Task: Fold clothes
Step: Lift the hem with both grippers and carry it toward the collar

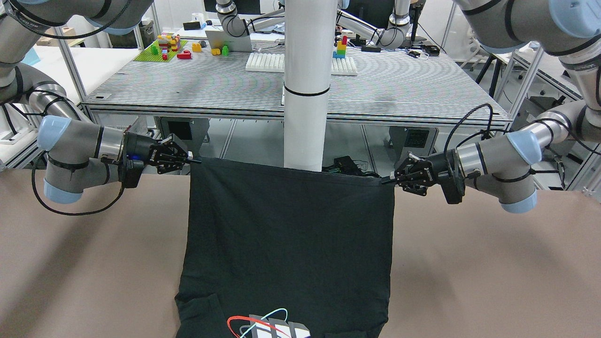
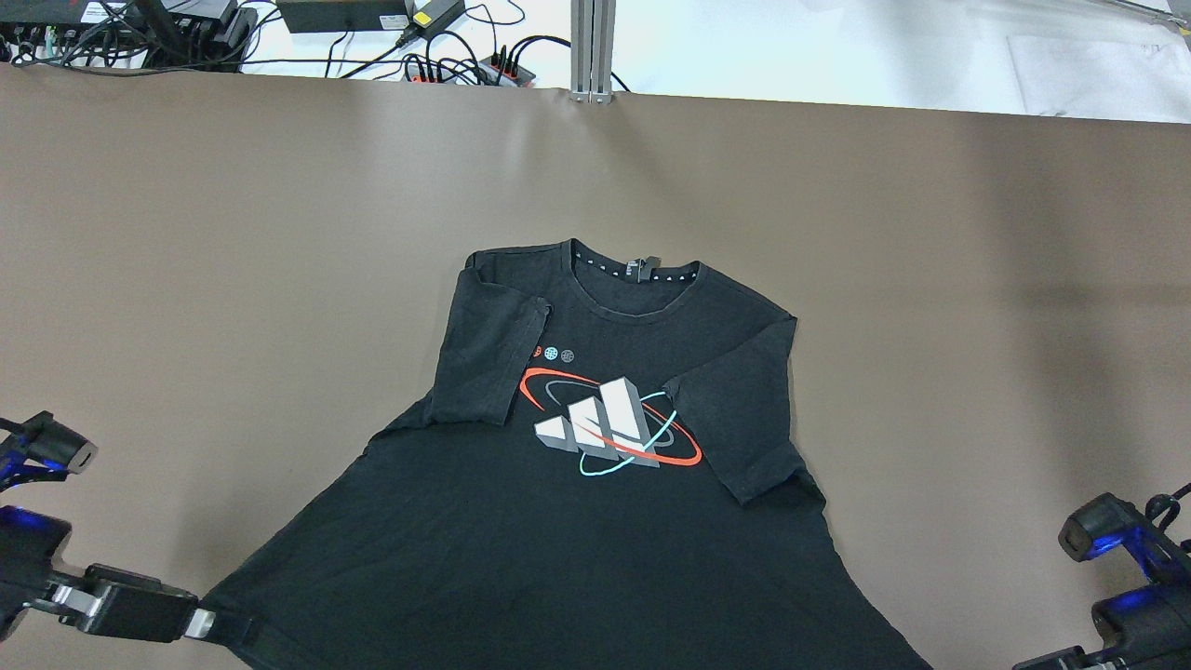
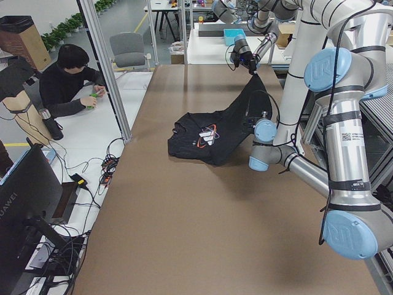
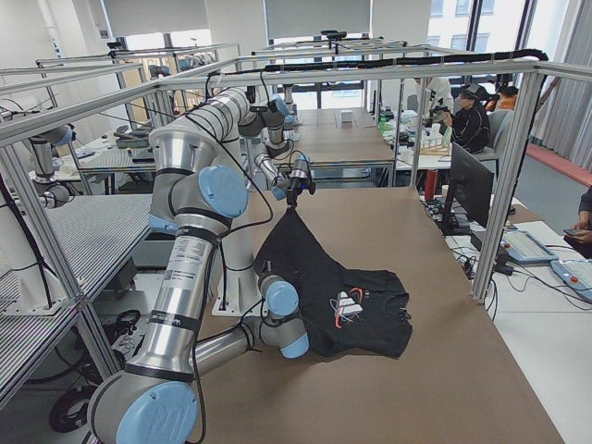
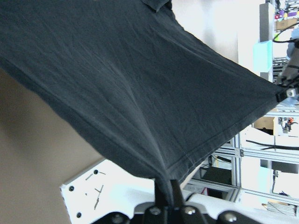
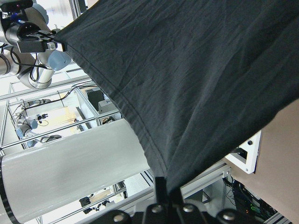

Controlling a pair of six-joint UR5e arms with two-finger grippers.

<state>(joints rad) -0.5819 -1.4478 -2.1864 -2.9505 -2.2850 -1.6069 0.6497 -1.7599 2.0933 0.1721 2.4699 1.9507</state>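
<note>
The black soft-fabric T-shirt (image 2: 595, 521) lies print-up, collar far from me, both sleeves folded in over the chest; white and grey blocks with red and light-blue loops mark its front; its hem is raised, taut between my left gripper (image 1: 386, 180) and right gripper (image 1: 196, 161).

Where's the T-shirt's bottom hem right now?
Front-facing view: the hem is raised and stretched between the right gripper on the view's left and the left gripper on its right.
</note>
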